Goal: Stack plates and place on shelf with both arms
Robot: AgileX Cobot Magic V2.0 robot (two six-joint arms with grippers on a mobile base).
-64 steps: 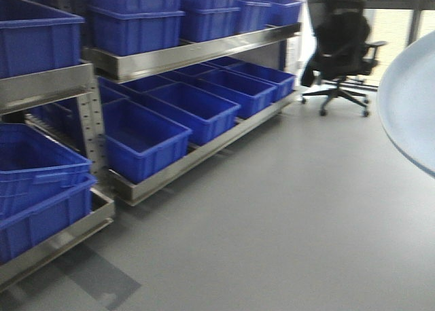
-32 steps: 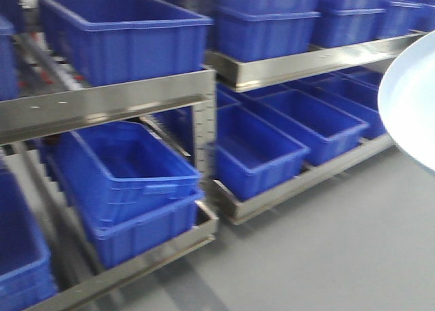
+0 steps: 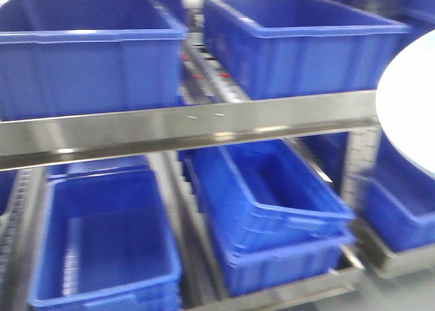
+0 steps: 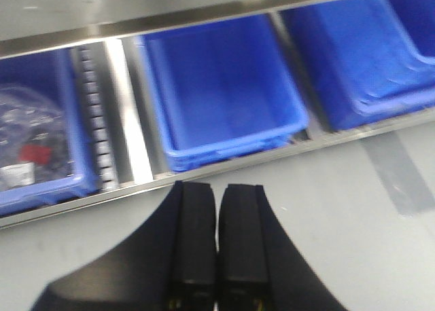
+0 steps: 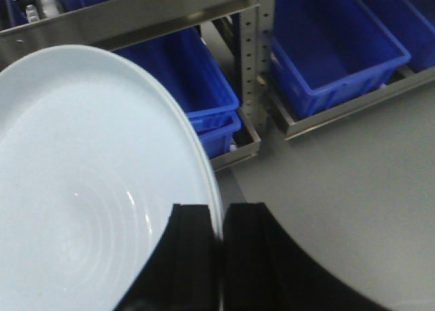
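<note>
We face a steel rack [image 3: 190,131] stocked with blue bins [image 3: 299,39] over a grey floor [image 5: 353,189]. Our right gripper [image 5: 221,219] clamps the rim of the pale plates [image 5: 88,189], held up before the rack; our left gripper [image 4: 218,195] is closed, empty, above the floor.

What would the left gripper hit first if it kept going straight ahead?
The left gripper probably meets the steel rail first, then the blue bin behind it; depth is unclear.
</note>
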